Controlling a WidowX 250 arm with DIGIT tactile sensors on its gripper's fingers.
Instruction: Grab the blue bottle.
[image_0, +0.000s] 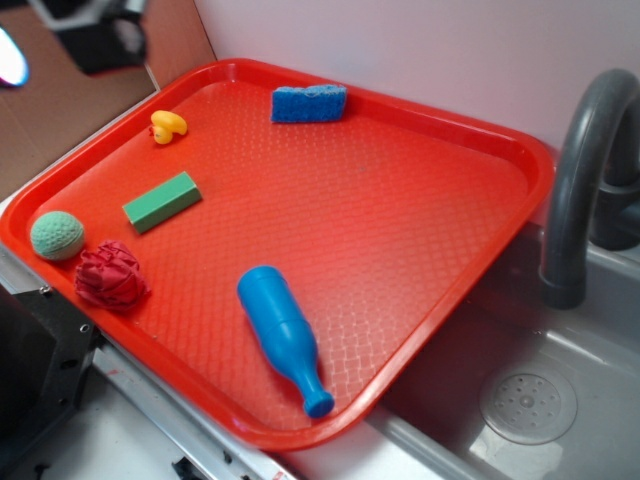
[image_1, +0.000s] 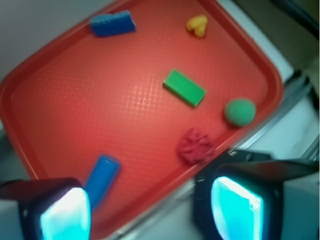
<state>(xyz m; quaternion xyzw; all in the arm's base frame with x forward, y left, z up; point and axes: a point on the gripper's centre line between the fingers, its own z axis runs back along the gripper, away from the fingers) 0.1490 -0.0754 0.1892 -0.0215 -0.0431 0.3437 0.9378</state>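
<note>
The blue bottle (image_0: 282, 332) lies on its side near the front edge of the red tray (image_0: 400, 230), its cap pointing toward the front right. In the wrist view the blue bottle (image_1: 102, 177) shows at the lower left, partly hidden behind my left finger. My gripper (image_1: 150, 212) is open and empty, high above the tray's near edge, with wide space between its cyan-lit fingertips (image_1: 65, 215). In the exterior view only a dark blurred part of the arm (image_0: 95, 35) shows at the top left, far from the bottle.
On the tray are a blue sponge (image_0: 309, 103), a yellow duck (image_0: 167, 126), a green block (image_0: 161, 201), a green ball (image_0: 57, 236) and a red crumpled ball (image_0: 109, 276). A grey faucet (image_0: 590, 180) and sink (image_0: 540, 400) stand at the right.
</note>
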